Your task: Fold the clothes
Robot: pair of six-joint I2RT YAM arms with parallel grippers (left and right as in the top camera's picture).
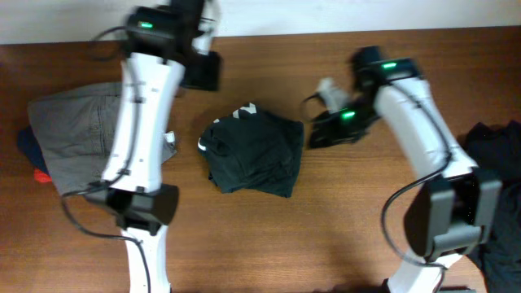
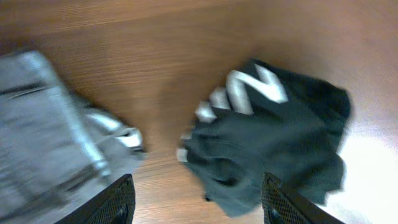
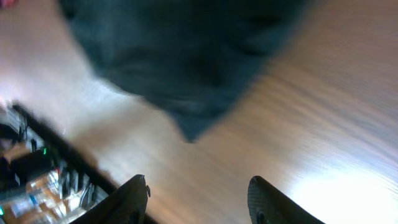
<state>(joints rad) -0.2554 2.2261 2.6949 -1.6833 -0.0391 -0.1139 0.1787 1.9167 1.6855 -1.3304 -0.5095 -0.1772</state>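
Black shirt sits in a compact bundle on the worktop, ahead of both sets of fingers and touching neither. Left fingers are spread with nothing between them. Right fingers are likewise spread and empty (both wrist views blurred). Grey garment lies flat outboard of the left fingers, on a small stack. My read: this shirt is still crumpled, not yet folded. Dark heap well behind the right fingers looks unfolded, so likely more left.
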